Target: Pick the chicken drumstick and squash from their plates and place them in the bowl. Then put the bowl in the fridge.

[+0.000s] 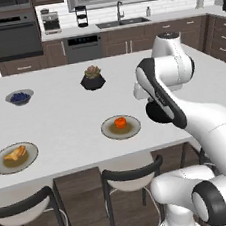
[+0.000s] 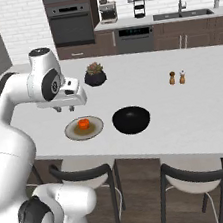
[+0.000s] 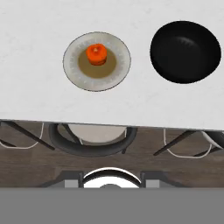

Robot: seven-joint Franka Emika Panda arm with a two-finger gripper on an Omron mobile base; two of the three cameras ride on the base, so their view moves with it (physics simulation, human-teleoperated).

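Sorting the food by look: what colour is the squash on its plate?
Orange-red with a small paler spot on top; the squash shows best in the hand view.

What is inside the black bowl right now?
Nothing shows inside the black bowl: its dark glossy inside looks bare. The squash sits on its plate beside it, and the drumstick lies on the other plate.

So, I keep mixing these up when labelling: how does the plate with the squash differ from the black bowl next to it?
The plate is flat, grey-rimmed with an olive-brown centre; the bowl is deep-sided and glossy black all over. The plate carries the squash; the bowl holds nothing. The plate lies nearer the chicken drumstick; the bowl is toward the shakers. Both are round, of similar width, near the counter's front edge.
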